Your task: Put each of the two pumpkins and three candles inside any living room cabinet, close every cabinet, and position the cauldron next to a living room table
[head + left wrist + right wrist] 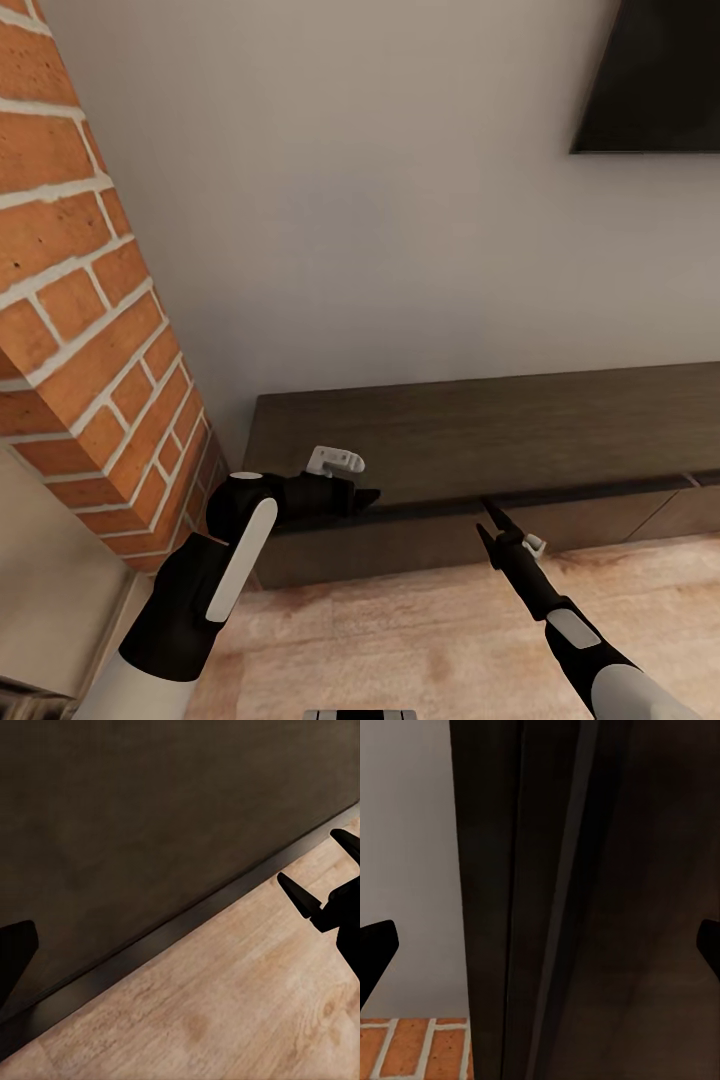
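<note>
The long, low, dark-brown cabinet [480,430] runs along the white wall, with a dark gap line under its top. My left gripper [365,495] is at the cabinet's front top edge near its left end; one dark fingertip [19,945] shows beside the cabinet front [150,832], with nothing held. My right gripper [488,520] points at the front a little to the right. It is open [307,855], and its fingers stand wide apart over the cabinet's edge [607,907]. The pumpkins, candles, cauldron and table are out of view.
A red brick column [80,300] stands close on the left, a little apart from the cabinet's left end. A dark wall-mounted screen [660,70] hangs at the upper right. Pale wood floor [400,630] lies between me and the cabinet.
</note>
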Motion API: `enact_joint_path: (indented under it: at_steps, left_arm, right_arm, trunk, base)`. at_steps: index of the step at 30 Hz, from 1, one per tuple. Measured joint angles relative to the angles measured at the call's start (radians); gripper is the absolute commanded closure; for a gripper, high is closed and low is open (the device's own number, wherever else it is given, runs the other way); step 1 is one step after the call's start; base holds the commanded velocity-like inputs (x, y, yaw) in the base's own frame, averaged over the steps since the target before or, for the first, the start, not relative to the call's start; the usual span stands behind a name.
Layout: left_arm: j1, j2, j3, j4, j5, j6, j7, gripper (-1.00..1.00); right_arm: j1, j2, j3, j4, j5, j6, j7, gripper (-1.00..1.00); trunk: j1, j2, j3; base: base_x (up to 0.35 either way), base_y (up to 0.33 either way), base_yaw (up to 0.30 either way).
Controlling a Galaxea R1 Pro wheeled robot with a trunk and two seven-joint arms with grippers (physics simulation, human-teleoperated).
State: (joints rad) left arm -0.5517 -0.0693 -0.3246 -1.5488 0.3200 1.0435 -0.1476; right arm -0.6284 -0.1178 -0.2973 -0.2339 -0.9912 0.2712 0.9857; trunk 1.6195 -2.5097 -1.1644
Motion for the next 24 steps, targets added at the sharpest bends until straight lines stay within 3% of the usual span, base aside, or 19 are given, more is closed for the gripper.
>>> enact_joint_path:
  at_steps: [24]
  left_arm:
    - [0.000, 0.000, 0.000, 0.006, -0.002, 0.000, 0.005, -1.00]
  right_arm:
    - [0.000, -0.001, 0.000, 0.000, 0.000, 0.001, -0.002, -1.00]
  trunk:
    - [0.000, 0.000, 0.000]
  base:
    - [0.017, 0.000, 0.000]
